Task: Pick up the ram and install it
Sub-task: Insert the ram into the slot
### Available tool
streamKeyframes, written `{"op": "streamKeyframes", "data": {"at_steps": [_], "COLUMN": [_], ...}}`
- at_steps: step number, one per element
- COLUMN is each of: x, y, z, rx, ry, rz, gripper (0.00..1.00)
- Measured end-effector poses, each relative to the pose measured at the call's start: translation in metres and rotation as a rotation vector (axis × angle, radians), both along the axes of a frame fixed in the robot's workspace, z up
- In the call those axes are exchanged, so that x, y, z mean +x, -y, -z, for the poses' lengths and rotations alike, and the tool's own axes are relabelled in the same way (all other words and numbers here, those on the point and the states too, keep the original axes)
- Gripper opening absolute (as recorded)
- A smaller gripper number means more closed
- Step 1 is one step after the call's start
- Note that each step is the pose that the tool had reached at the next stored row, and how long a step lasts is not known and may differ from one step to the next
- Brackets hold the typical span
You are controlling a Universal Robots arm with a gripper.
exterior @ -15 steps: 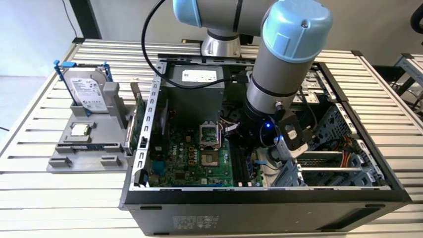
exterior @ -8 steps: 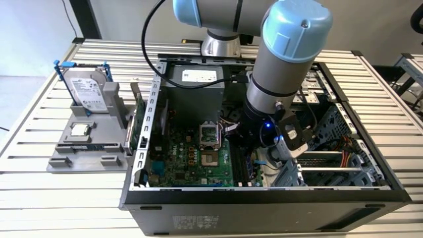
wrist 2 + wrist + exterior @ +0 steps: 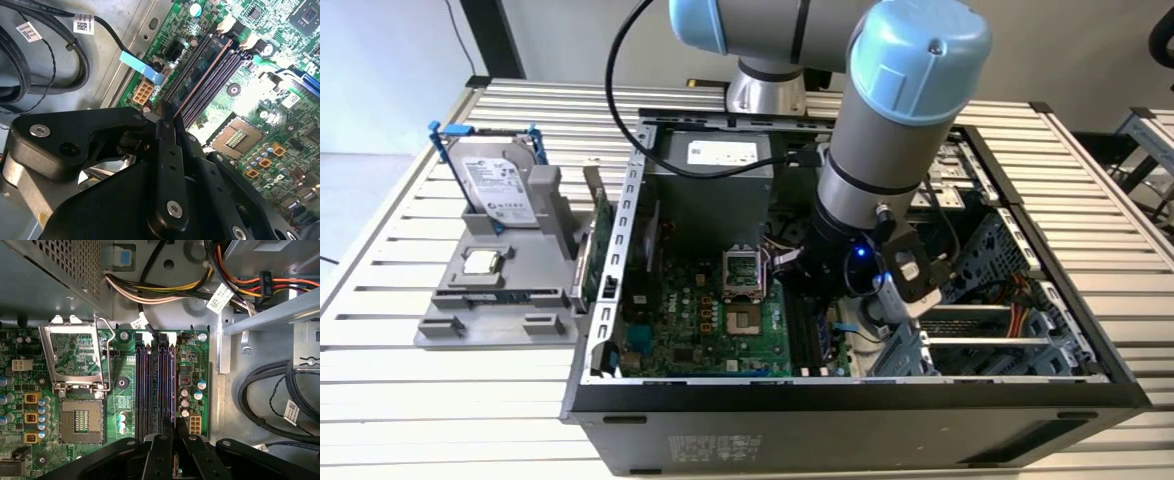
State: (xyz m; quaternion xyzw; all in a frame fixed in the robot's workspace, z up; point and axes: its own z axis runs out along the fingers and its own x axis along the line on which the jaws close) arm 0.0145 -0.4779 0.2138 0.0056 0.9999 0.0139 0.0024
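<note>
The gripper (image 3: 165,112) is closing narrow on what looks to be the ram (image 3: 200,70), its fingers pinching the near end of the dark stick, which is standing on edge and running straight away from them along the memory slots (image 3: 142,385). Whether the stick is seating fully or only resting on its slot is hidden from me. In my judgement the seating step is calling for a straight, square press: the stick's edge should be lying true along the slot, with even force down its length, since a tilted push would be binding one end and straining the motherboard (image 3: 680,320). Just beside the fingers a small tan connector (image 3: 143,92) and a blue tab (image 3: 142,67) are sitting close to the slot's end, and the fingers are passing near them. A little further off, on the other side of the slots, the processor socket (image 3: 80,422) is lying open and bare, with its metal frame (image 3: 75,355) lifted; a slip that way would be risking its contacts. Black cables (image 3: 30,65) are looping beside the gripper, outside the board. Beyond the slots a bundle of coloured wires (image 3: 150,287) is hanging. Well apart, outside the computer case (image 3: 854,400), the grey tray (image 3: 480,330) is carrying the hard drive (image 3: 487,180) and the processor chip (image 3: 483,262).
</note>
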Motion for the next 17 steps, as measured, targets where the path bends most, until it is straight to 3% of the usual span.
{"op": "streamKeyframes", "data": {"at_steps": [17], "x": [-0.0005], "y": [-0.0008], "z": [0.0046], "rx": [-0.0022], "ry": [0.0001], "rz": [0.015], "gripper": [0.00]}}
